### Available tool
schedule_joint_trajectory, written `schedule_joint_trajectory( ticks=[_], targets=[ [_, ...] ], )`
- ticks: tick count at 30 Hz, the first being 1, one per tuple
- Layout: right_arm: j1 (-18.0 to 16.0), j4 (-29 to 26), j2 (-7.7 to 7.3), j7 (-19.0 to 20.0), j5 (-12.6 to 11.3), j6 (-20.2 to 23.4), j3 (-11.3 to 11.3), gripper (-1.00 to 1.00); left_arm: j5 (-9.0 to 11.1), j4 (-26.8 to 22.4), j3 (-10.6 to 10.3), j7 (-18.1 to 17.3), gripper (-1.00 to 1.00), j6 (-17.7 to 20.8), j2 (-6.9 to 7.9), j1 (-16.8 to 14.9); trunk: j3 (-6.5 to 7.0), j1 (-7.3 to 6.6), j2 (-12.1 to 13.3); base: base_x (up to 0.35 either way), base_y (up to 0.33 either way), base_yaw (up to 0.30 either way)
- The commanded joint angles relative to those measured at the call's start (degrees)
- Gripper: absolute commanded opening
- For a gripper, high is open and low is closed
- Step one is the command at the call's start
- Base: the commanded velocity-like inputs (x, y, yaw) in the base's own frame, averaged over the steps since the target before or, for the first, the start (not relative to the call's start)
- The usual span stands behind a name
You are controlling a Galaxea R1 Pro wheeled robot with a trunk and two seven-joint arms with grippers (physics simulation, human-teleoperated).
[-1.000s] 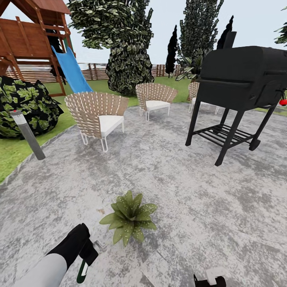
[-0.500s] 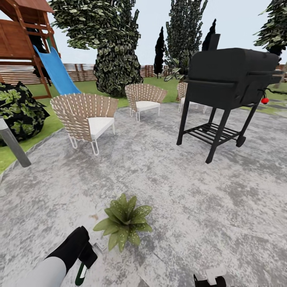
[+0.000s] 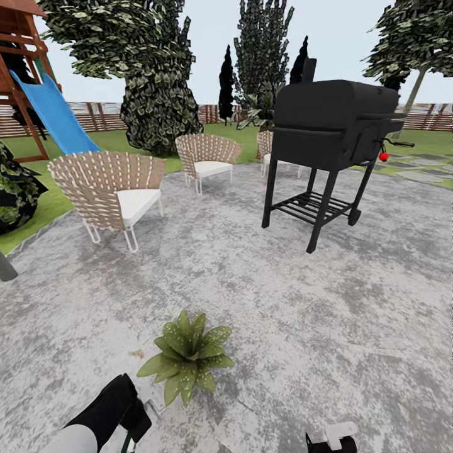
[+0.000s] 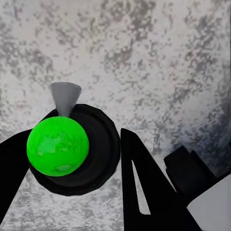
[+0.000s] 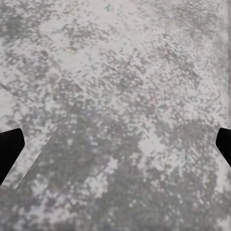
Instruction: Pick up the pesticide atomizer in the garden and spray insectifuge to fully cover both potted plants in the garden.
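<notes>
One potted plant [image 3: 185, 362], a low rosette of pointed green leaves, sits on the grey stone paving just ahead of me. My left gripper [image 3: 135, 416] hangs low beside it, to its left. In the left wrist view that gripper [image 4: 72, 154] is shut on the pesticide atomizer [image 4: 77, 149], a dark round bottle seen from above with a bright green cap and a grey nozzle pointing at the paving. My right gripper [image 3: 330, 440] is at the bottom edge of the head view, and its black fingertips [image 5: 9, 149] stand wide apart over bare paving, so it is open.
A black grill [image 3: 330, 135] on legs stands at the right middle. Wicker chairs [image 3: 110, 192] [image 3: 204, 160] sit at the left and centre back. A blue slide [image 3: 53, 116], a dark shrub [image 3: 16, 192], trees and a slatted fence [image 3: 100, 116] border the lawn.
The head view has swung to the right, so everything has slid left in the picture. The left gripper keeps its hold on the atomizer and sits slightly lower in view.
</notes>
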Motion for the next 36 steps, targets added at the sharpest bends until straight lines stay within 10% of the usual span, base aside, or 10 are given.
schedule_joint_trajectory(
  ticks=[1, 17, 23, 36],
  targets=[
    [-0.02, 0.08, -0.04, -0.53, 0.42, -0.03, 0.43, 1.00, -0.28, -0.44, 0.21, -0.47, -1.00, -0.55, -0.09, -0.05, -0.05, -0.01, -0.02, 0.000, 0.000, -0.021],
    [-0.04, 0.01, -0.03, -0.60, 0.34, 0.01, 0.43, 1.00, 0.11, -0.53, 0.09, -0.65, -1.00, -0.68, -0.77, -0.61, -0.05, -0.01, -0.02, 0.013, 0.218, -0.026],
    [-0.03, 0.01, 0.01, -0.60, 0.36, 0.02, 0.43, 1.00, -0.72, -1.25, -0.24, -8.92, -1.00, -0.83, -0.61, -1.13, -0.05, -0.01, -0.02, 0.004, 0.011, -0.184],
    [-0.03, 0.01, 0.02, -0.60, 0.36, -0.02, 0.43, 1.00, -0.20, -1.02, 0.16, -9.61, -1.00, -1.24, 0.96, -0.92, -0.05, -0.01, -0.02, 0.000, 0.000, -0.029]
  ],
)
